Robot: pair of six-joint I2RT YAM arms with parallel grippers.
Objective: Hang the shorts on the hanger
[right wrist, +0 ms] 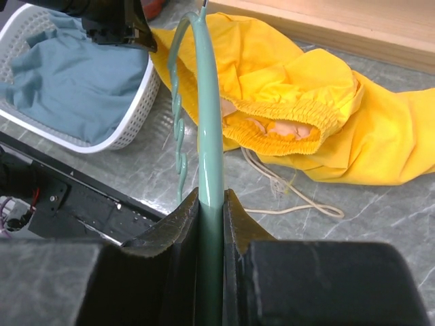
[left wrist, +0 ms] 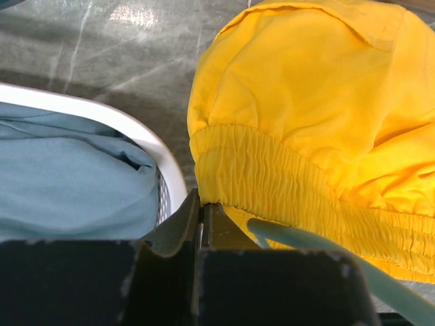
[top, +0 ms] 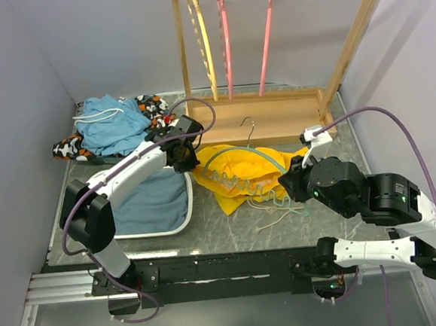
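Note:
The yellow shorts (top: 238,178) lie crumpled on the table, mid-scene, with the waistband (right wrist: 279,125) open toward the right wrist camera. Their white drawstring (right wrist: 292,198) trails on the table. The teal hanger (top: 256,154) is held up over the shorts, its metal hook (top: 249,126) pointing to the rack. My left gripper (left wrist: 202,206) is shut on the left edge of the shorts' waistband (left wrist: 272,180), beside the basket. My right gripper (right wrist: 211,198) is shut on one arm of the hanger (right wrist: 207,115), at the shorts' right side (top: 291,181).
A white basket (top: 159,232) holding grey-blue cloth sits left of the shorts. Behind it lies a pile with light blue shorts (top: 113,124). A wooden rack (top: 275,115) at the back carries pink hangers (top: 226,41) and a yellow hanger (top: 202,43).

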